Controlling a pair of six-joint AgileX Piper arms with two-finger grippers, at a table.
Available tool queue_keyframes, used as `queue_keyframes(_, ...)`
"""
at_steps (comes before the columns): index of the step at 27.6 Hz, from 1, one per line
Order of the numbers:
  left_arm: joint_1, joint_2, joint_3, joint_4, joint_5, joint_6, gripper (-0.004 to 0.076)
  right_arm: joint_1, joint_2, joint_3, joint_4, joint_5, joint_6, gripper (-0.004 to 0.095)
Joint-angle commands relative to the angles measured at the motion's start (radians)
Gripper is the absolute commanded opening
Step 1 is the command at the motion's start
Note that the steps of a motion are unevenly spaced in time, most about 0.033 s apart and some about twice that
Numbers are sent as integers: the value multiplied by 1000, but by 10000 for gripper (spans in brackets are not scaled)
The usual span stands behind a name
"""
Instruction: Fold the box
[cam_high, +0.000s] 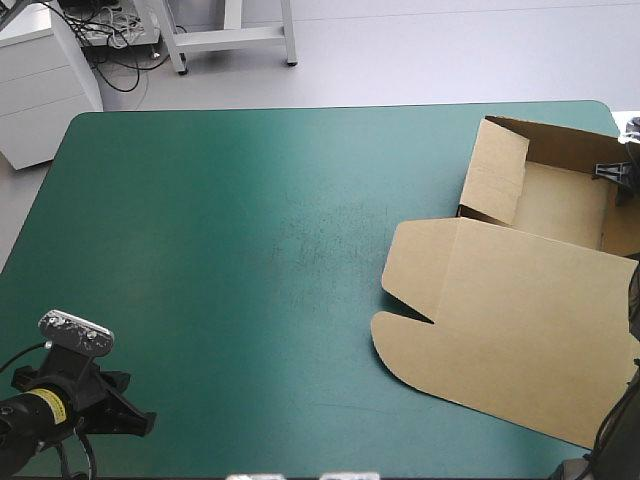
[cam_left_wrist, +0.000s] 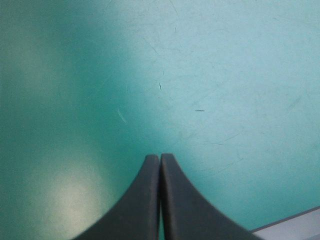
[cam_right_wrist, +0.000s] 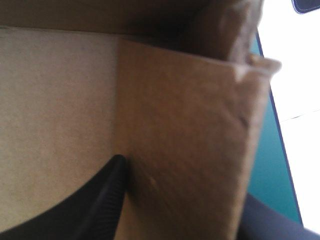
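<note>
At the near left corner the left hand (cam_left_wrist: 160, 159) hangs clenched and empty over the teal-green tabletop (cam_high: 250, 250), well apart from the work. The brown box (cam_high: 520, 300) lies at the right side, its lid (cam_high: 500, 340) flat toward the near edge and its tray (cam_high: 560, 200) at the far right corner with walls raised. The right hand (cam_high: 614, 174) is inside that tray. One black finger (cam_right_wrist: 102, 200) lies against the inner face of a side wall (cam_right_wrist: 190, 150) and the other is hidden behind the board, so it appears to be open around that wall. The step looks like tucking this wall; the next move calls for a steady inward fold without dragging the tray.
</note>
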Motion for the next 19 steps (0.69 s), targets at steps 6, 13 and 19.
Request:
queue_keyframes(6,-4,5,-25,3,-25,-10,-32,-6,-131,-41,-116,-19,28,680)
queue_keyframes(13,-4,5,-25,0,-15,-10,-32,-6,-255,-64,-106,-17,23,680)
queue_keyframes(19,-4,5,-25,2,-15,-3,-32,-4,-358,-62,153,12,-28,518)
